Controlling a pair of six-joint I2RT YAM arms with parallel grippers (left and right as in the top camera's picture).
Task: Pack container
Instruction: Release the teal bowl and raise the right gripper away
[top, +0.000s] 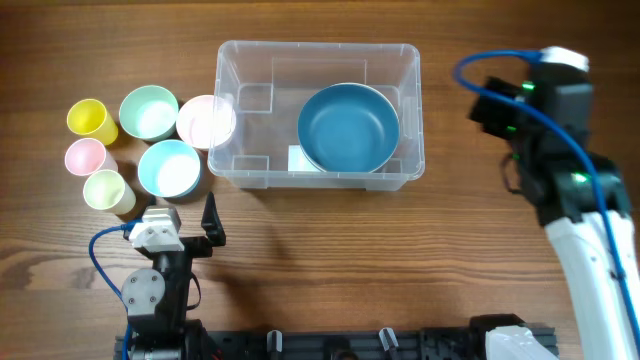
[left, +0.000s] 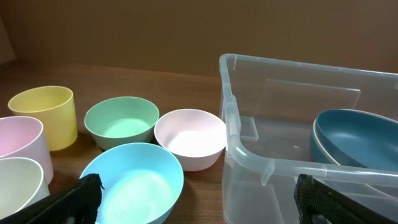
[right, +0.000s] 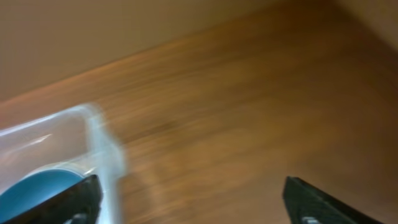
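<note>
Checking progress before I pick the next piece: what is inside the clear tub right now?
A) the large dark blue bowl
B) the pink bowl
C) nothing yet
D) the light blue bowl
A: the large dark blue bowl sits inside the container, toward its right end, while the light blue bowl and the pink bowl stand outside it, to its left.

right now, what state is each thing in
tub: open, no lid, upright
dark blue bowl: upright inside the tub
green bowl: upright, empty
pale pink bowl: upright, empty
light blue bowl: upright, empty
yellow cup: upright, empty
pink cup: upright, empty
cream cup: upright, empty
left gripper: open, empty
right gripper: open, empty
</note>
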